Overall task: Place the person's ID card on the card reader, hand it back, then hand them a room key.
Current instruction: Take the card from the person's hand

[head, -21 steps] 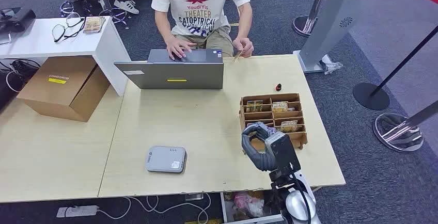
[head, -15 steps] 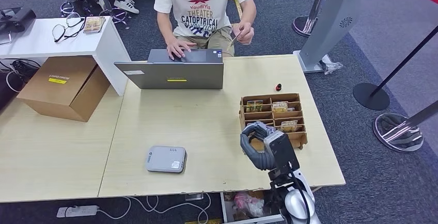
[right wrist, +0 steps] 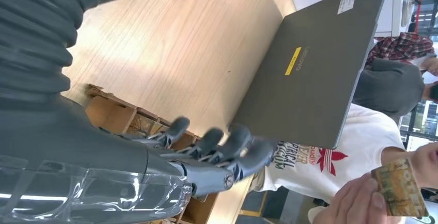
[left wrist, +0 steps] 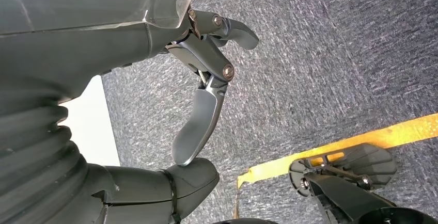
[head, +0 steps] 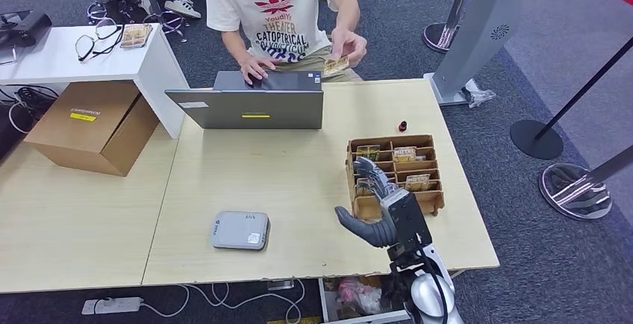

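Across the table a person holds a room key card (head: 336,63) up in one hand, above the far table edge; the same card (right wrist: 400,185) appears in the right wrist view. My right hand (head: 375,206) hovers low over the near right of the table, fingers spread and empty, beside the wooden key box (head: 391,141). That box holds several room key cards (head: 405,154). The grey card reader (head: 240,230) lies near the front edge, left of my right hand. My left hand (left wrist: 155,53) hangs over carpet, holding nothing.
A grey laptop (head: 254,104) stands open between me and the person. A small dark object (head: 402,125) lies behind the key box. To the left are a white side table (head: 52,59) with glasses (head: 95,40) and a cardboard box (head: 89,125). Stanchion bases (head: 536,139) stand right.
My right hand's curled fingers have spread open and stretched forward. The person has raised the card from the table edge and now holds it out, leaning slightly left.
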You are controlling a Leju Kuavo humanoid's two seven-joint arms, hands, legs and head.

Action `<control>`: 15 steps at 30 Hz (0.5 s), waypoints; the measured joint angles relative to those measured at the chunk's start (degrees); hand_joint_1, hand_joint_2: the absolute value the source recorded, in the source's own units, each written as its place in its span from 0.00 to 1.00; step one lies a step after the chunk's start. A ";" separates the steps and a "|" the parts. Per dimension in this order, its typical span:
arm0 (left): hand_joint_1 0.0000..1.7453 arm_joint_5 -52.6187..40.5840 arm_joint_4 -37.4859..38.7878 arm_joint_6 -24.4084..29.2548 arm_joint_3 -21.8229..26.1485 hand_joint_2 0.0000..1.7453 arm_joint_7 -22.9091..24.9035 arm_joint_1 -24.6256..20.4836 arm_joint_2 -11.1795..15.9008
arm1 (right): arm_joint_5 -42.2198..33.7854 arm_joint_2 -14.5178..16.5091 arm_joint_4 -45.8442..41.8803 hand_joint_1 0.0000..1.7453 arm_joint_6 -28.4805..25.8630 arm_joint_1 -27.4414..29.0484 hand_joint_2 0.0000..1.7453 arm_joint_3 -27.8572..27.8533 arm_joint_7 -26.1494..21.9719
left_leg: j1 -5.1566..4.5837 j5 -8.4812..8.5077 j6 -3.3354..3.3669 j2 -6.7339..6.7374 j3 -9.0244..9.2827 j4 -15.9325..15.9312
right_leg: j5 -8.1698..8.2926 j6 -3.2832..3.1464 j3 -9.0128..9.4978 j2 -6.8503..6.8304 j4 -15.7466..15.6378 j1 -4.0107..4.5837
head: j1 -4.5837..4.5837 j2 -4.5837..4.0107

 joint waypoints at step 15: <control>0.00 -1.48 0.00 -1.08 -0.02 1.00 0.45 -1.00 0.03 | 12.26 -0.70 -2.19 0.00 -8.42 -7.55 1.00 2.50 -3.42 | 0.00 0.01 0.00 0.04 0.02 0.00 | 0.03 -0.03 0.01 0.05 0.01 0.00 | 0.01 0.00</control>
